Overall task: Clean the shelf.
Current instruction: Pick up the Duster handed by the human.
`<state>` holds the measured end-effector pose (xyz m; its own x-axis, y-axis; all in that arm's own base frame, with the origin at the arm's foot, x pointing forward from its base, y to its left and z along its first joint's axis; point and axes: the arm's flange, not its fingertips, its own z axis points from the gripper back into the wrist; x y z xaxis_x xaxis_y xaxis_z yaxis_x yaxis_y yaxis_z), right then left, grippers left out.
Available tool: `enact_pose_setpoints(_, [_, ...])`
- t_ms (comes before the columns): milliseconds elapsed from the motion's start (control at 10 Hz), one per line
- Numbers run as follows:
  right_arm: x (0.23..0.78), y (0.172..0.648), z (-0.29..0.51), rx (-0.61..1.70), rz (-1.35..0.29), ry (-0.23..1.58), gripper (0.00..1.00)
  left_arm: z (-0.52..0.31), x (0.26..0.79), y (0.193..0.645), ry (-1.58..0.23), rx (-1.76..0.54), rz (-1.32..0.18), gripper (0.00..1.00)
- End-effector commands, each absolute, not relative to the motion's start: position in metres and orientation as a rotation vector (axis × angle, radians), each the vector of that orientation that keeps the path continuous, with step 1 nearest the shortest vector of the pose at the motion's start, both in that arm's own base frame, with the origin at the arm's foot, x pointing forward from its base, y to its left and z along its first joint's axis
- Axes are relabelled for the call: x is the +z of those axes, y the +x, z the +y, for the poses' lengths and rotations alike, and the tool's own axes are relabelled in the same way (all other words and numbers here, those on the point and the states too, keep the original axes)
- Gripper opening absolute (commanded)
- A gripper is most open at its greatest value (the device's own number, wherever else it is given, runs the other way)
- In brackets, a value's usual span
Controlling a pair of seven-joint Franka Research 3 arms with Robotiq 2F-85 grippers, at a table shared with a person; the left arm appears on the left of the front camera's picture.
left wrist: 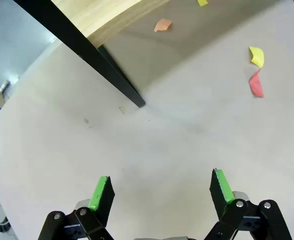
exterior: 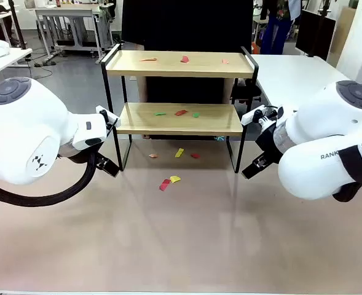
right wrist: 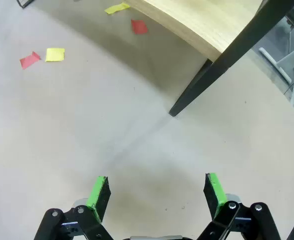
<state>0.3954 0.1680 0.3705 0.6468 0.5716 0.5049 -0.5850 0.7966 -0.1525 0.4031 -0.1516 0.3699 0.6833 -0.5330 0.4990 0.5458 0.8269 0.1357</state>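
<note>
Both white arms sit closest to you, left arm (exterior: 27,132) and right arm (exterior: 328,141), flanking the shelf (exterior: 205,66) at mid-bench (exterior: 181,246). Left jaws are wide and empty over bare bench near the shelf's front left leg (left wrist: 87,55). Right jaws are the same by the front right leg (right wrist: 221,65). You've got open matte bench between the arms. Right arm lettering reads "RANK…OT", with the middle hidden. Shelf has pale wood boards and a thin black frame. Flat paper scraps (exterior: 181,112) lie on both boards, with more under it and in front.
</note>
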Motion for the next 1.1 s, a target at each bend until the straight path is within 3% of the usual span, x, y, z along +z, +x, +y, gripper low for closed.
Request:
enact_pose_setpoints(0, [0.371,0.395,0.168,0.658,-0.566,0.025,1.00,-0.152,0.370,0.403,-0.025,-0.605,-0.552,1.00])
enact_pose_setpoints(800, [0.370,0.395,0.168,0.658,-0.565,0.025,1.00,-0.152,0.370,0.403,-0.025,-0.605,-0.552,1.00])
enact_pose_setpoints(1000, [0.420,0.411,0.163,0.650,-0.630,0.052,1.00,-0.140,0.428,0.412,-0.068,-0.685,-0.543,1.00])
